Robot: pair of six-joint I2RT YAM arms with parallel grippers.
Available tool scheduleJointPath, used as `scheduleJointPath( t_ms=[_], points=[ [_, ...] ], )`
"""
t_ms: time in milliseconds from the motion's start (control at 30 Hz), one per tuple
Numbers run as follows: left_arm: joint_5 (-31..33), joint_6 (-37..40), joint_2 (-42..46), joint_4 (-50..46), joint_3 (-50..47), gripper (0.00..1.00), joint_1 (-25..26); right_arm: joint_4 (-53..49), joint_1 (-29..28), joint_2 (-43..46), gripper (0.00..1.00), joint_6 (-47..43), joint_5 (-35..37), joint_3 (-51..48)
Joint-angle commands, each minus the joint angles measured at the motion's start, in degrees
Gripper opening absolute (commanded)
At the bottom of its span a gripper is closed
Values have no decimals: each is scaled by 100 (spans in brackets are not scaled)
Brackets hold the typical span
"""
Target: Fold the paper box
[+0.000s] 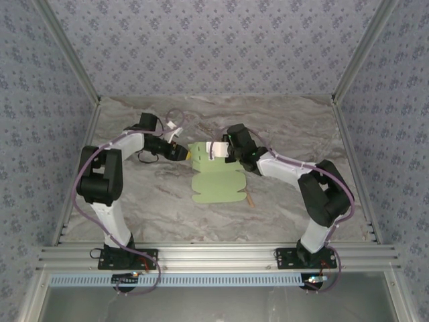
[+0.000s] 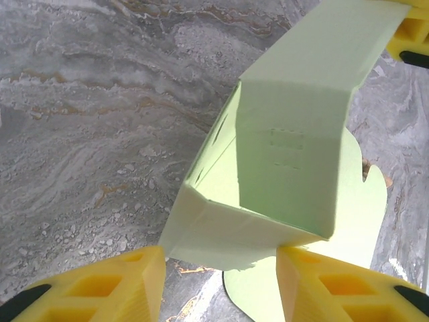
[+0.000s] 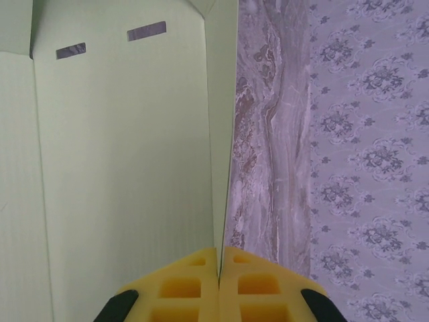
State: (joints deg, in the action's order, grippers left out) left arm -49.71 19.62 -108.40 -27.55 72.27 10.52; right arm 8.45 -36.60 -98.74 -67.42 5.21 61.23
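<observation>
At the table [image 1: 141, 201] centre, the paper box [image 1: 216, 184] lies half-raised; my right gripper [image 3: 219, 258] pinches its upright panel's edge, while the left gripper [image 2: 218, 261], spread, has the folded corner at its twelve o'clock, just ahead

The paper box [image 3: 120, 168] runs off the top and left edges in the right wrist view. From above, the stick [image 1: 249, 199] is mostly tucked under it, just an end poking out.
</observation>
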Motion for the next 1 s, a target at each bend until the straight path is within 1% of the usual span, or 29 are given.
scheduleJointPath(
  t_ms=[0,333,600,700,867,900,967],
  points=[
    [-376,311,333,-108,49,48,125,564,-59,173,0,-317,-156,-156],
    [-509,678,287,-298,181,46,160,957,-64,162,0,-919,1,-434],
    [-426,813,438,-301,90,49,127,1145,-57,205,0,-1124,30,-573],
    [-400,805,696,-171,-89,51,18,1102,-26,237,0,-1124,-17,-569],
    [-326,780,1067,92,-412,54,-470,1088,-25,248,0,-1141,-73,-570],
    [-257,780,1062,88,-408,54,-542,1089,-30,227,0,-1143,-73,-559],
    [83,889,971,-88,-310,54,-595,1136,-37,197,0,-1175,-66,-567]
  ],
)
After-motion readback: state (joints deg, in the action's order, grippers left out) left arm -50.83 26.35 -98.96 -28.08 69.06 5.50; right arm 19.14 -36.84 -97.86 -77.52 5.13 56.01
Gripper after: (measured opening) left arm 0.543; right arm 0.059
